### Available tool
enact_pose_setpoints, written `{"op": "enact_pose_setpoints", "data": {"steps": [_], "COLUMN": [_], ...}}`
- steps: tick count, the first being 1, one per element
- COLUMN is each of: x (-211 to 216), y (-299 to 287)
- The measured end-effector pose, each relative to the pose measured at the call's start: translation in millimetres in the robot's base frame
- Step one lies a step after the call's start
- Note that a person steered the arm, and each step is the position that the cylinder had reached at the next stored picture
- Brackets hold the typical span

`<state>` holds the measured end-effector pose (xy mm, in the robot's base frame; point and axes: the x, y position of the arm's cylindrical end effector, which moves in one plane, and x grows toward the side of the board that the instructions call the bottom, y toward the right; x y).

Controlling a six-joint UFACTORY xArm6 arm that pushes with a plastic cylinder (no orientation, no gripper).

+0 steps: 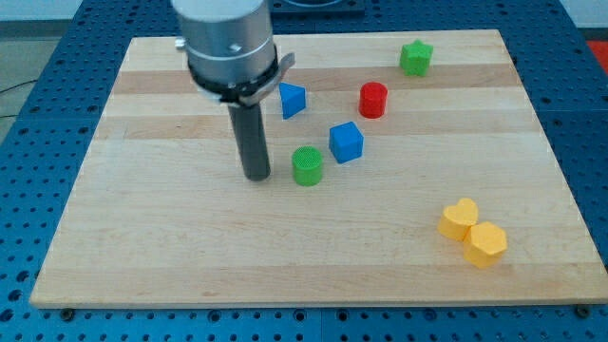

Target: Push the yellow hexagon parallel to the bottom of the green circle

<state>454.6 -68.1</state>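
The yellow hexagon [485, 243] lies near the view's bottom right, touching a yellow heart [459, 218] just up and left of it. The green circle [307, 165] stands near the board's middle. My tip [257, 177] rests on the board just left of the green circle, a small gap apart, and far to the left of the yellow hexagon.
A blue cube [346, 142] sits just up and right of the green circle. A blue triangle [292, 100], a red cylinder [373, 99] and a green star [416, 57] lie toward the view's top. The wooden board [142, 247] ends at blue perforated table edges.
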Motion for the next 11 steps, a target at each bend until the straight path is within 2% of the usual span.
{"op": "enact_pose_setpoints", "data": {"steps": [2, 3, 4, 5, 6, 7, 8, 9, 10, 11], "x": [13, 36, 118, 160, 163, 135, 133, 133, 134, 121], "y": [105, 59, 119, 246, 280, 303, 277, 215, 186, 211]}}
